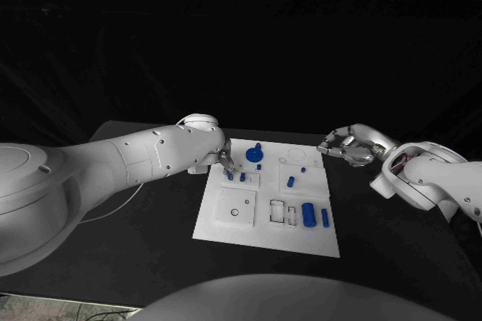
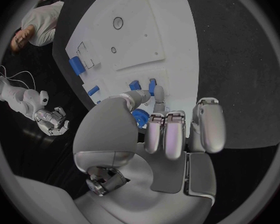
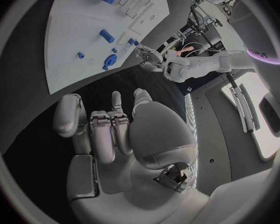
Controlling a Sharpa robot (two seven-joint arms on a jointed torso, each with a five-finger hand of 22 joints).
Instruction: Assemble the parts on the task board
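A white task board (image 1: 236,227) lies in the middle of a black table (image 1: 131,251), with small blue parts scattered over it. The robot's left hand (image 1: 223,159) hangs low over the board's far left corner. Its fingertips (image 2: 157,92) reach down among a pair of short blue pegs (image 1: 235,175), just beside a round blue knob (image 1: 253,154). Whether a fingertip is pinching a peg or only touching it cannot be told; the other fingers are curled in side by side. The pegs sit directly under this hand. The right hand (image 1: 348,148) hovers off the board's far right corner, well apart from those pegs, fingers loosely curled and holding nothing. A thicker blue cylinder (image 1: 308,214) lies near the board's near right edge, its long axis running from near side to far side. By my judgement the left hand is far better placed for the pegs.
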